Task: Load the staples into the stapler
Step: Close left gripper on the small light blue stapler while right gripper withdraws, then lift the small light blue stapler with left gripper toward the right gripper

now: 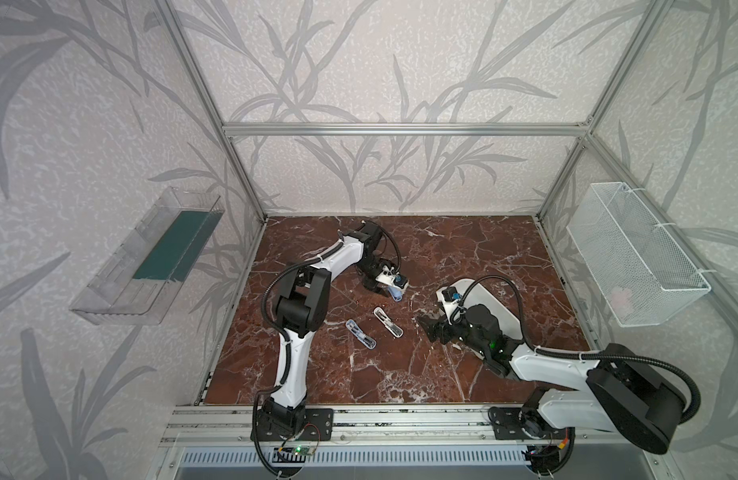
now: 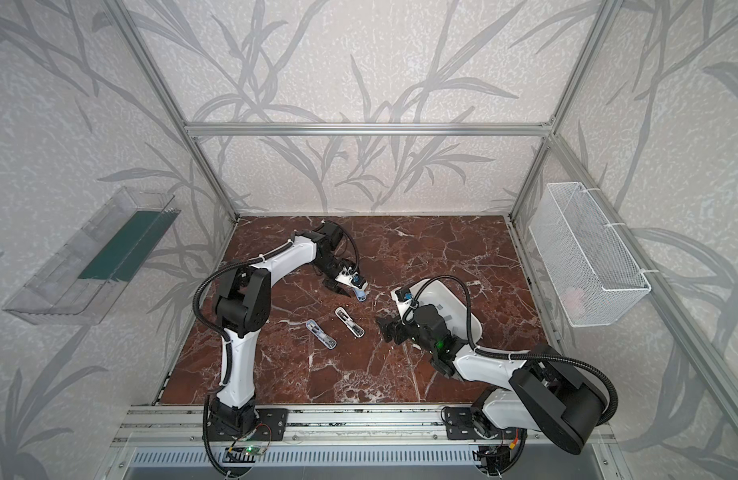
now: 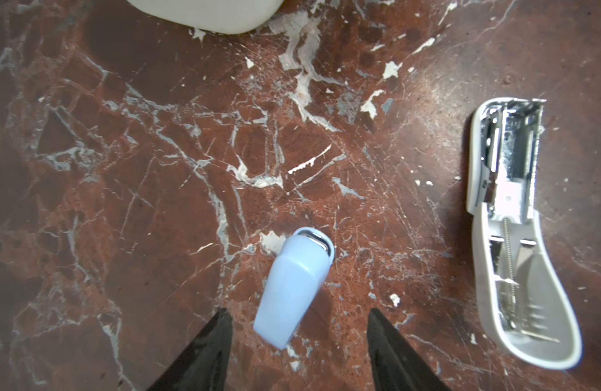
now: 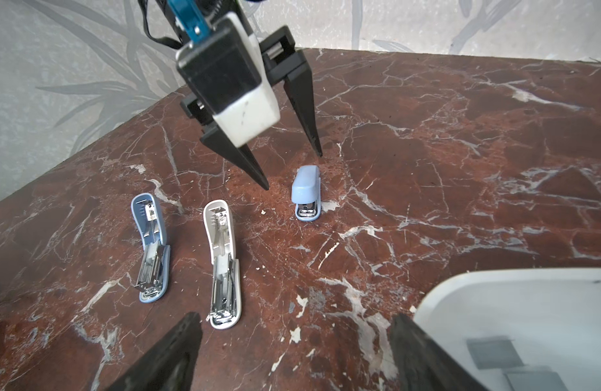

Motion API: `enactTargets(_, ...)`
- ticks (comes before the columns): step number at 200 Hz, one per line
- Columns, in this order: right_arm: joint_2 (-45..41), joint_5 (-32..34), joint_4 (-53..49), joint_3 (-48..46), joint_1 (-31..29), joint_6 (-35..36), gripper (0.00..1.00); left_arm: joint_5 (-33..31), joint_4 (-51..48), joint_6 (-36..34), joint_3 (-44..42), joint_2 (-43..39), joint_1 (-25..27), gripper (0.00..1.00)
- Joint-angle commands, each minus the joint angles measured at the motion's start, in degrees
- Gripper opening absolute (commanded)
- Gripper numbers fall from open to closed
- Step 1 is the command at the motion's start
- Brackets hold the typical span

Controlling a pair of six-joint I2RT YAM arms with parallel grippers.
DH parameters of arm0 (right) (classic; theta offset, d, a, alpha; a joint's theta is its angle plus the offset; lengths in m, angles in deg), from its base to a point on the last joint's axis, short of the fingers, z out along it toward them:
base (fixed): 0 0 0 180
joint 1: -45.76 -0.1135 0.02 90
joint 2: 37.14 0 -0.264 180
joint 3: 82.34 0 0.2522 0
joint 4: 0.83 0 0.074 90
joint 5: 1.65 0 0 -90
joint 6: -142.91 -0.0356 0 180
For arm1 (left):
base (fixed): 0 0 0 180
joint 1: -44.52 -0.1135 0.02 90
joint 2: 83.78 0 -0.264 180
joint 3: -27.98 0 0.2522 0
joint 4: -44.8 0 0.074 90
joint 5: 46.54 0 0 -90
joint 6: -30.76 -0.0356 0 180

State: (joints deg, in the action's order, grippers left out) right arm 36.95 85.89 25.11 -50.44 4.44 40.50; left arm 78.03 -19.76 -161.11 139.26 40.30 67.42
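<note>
Nothing readable is showing anywhere — no words, brands or numbers. No surface is carrying a legible mark.

Staples (image 4: 493,352) in tray (image 4: 495,294), right of staplers (image 4: 221,264)

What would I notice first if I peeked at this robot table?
Probably the little closed blue stapler near the middle of the red marble table, with the left gripper holding its open black fingers on either side of it. Nearer the front, a white stapler and an open blue stapler lie flipped open, shiny inside. On the right, a white tray holds grey staples, beside the open right gripper.
</note>
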Motion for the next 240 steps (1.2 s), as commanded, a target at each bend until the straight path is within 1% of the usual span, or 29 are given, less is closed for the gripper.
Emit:
enactTargets(1, 0.27, -0.12, 2.31, -0.38, 0.45, -0.36, 0.87, -0.21, -3.51, -3.6, 1.37, 1.12, 0.81, 0.65)
enactTargets(12, 1.01, -0.44, 2.29, -0.16, 0.53, -0.56, 0.87, -0.54, -3.59, -3.95, 1.59, 1.6, 1.21, 0.65)
enactTargets(14, 1.24, -0.52, 3.85, -0.12, 0.49, -0.64, 0.87, -0.61, -3.59, -3.98, 1.66, 1.67, 1.38, 0.65)
enactTargets(20, 1.61, -0.61, 4.23, -0.04, 0.62, -0.69, 0.87, -0.66, -3.6, -4.12, 1.73, 1.9, 1.53, 0.65)
enactTargets(41, 2.24, -0.66, 4.59, 0.07, 0.62, -1.05, 0.87, 0.8, -3.17, -4.31, 2.43, 2.88, 1.94, 0.65)
enactTargets(69, 2.77, -0.79, 4.86, 0.15, 0.71, -1.13, 0.87, 0.55, -4.76, -4.84, 5.79, 5.83, 2.45, 0.65)
enactTargets(76, 2.86, -0.79, 4.86, 0.24, 0.72, -1.18, 0.87, 0.23, -5.91, -5.15, 7.09, 6.69, 2.63, 0.62)
enactTargets(94, 3.08, -0.97, 5.03, 0.32, 0.68, -1.27, 0.87, -1.02, -9.48, -5.86, 10.38, 8.73, 3.03, 0.51)
enactTargets(110, 3.48, -0.9, 5.21, 0.37, 0.72, -1.22, 0.87, -1.62, -11.74, -6.17, 12.44, 9.91, 3.21, 0.44)
enactTargets(123, 3.99, -0.75, 5.55, 0.42, 0.8, -1.3, 0.87, -1.51, -12.43, -6.15, 12.96, 10.05, 3.18, 0.4)
enactTargets(156, 5.79, -1.62, 6.44, 0.94, 0.91, -2.22, 0.86, -2.36, -12.45, -6.28, 12.18, 9.81, 3.21, 0.32)
enactTargets(168, 6.07, -1.92, 6.64, 1.03, 0.97, -2.4, 0.86, -2.57, -12.73, -6.28, 12.17, 9.77, 3.21, 0.32)
enactTargets(178, 6.07, -1.95, 6.79, 1.03, 0.98, -2.51, 0.86, -2.53, -13.0, -6.6, 12.05, 9.62, 3.21, 0.36)
enactTargets(215, 5.81, -1.41, 6.66, 0.77, 0.96, -2.87, 0.86, -2.77, -11.97, -6.68, 11.31, 9.72, 3.19, 0.44)
enactTargets(231, 6.22, -1.58, 7.12, 0.85, 0.95, -3.14, 0.86, -2.84, -11.95, -6.71, 11.43, 9.88, 3.2, 0.44)
enactTargets(240, 6.42, -1.67, 7.31, 0.87, 0.96, -3.24, 0.86, -2.9, -11.95, -6.68, 11.41, 9.86, 3.2, 0.41)
